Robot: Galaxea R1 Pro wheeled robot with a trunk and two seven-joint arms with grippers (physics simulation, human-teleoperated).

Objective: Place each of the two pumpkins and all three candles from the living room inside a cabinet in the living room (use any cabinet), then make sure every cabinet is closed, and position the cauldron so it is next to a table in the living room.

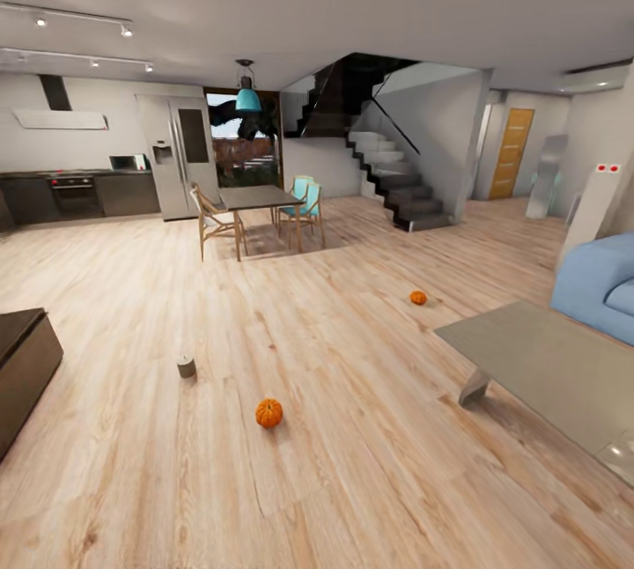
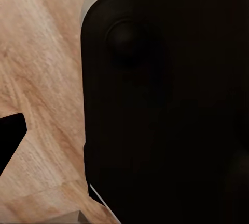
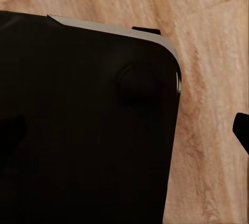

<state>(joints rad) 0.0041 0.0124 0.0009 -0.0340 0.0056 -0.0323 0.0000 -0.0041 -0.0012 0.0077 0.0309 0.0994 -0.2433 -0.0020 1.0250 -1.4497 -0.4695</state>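
- Pumpkins on the wooden floor (image 1: 352, 481), well apart: nearer pumpkin (image 1: 269, 413) in open floor ahead, farther pumpkin (image 1: 417, 297) beyond the near corner of the coffee table (image 1: 546, 366).
- One candle (image 1: 186, 366) upright on the floor, near the nearer pumpkin and between it and the cabinet (image 1: 22, 366). Other two candles and cauldron not located from this position.
- Cabinet corner at the head view's left edge; drawer fronts not visible, so open or closed cannot be told.
- Coffee table at the right, in front of the blue sofa (image 1: 603, 287); top bare where visible.
- Dining table (image 1: 257, 196), chairs, kitchen units and staircase (image 1: 396, 186) in the background; not part of the job.
- Wrist views: dark rounded body panel (image 2: 166, 99), (image 3: 83, 125) over floorboards, consistent with both arms stowed low beside the base for travel. Dark slivers at the frame edges possibly tool parts; tool state on either arm cannot be told.
- Judgement: collection not yet begun; scattered items demand separate approaches, candle and nearer pumpkin being the shortest carry to the cabinet.
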